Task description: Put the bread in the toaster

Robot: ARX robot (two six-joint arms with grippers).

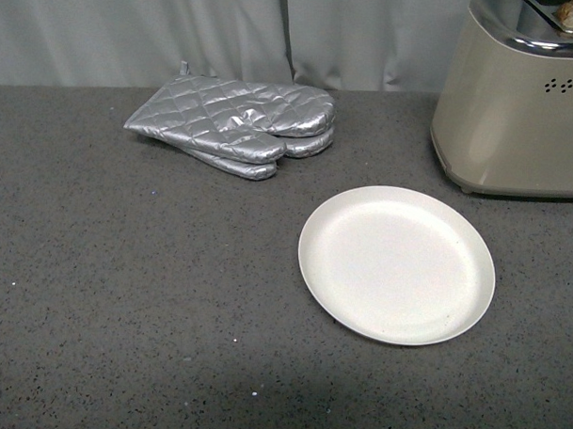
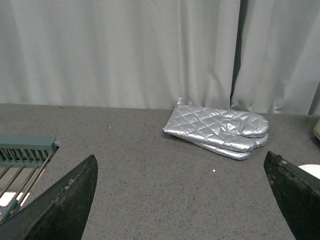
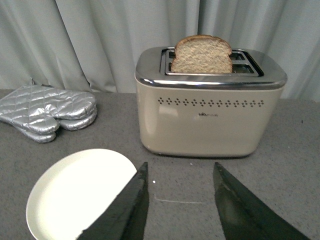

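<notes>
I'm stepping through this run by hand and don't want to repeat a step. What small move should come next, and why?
Probably just draw the right hand back from the toaster. The bread already stands upright in a slot, its upper half sticking out, the plate is bare, and both hands hold nothing. If toasting counts, pressing the lever would follow, but no lever shows here.

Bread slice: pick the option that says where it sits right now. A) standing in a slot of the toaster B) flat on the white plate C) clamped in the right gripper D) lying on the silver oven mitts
A: in the right wrist view the bread stands upright in a slot of the toaster, its domed top sticking out, while the white plate is bare.
</notes>
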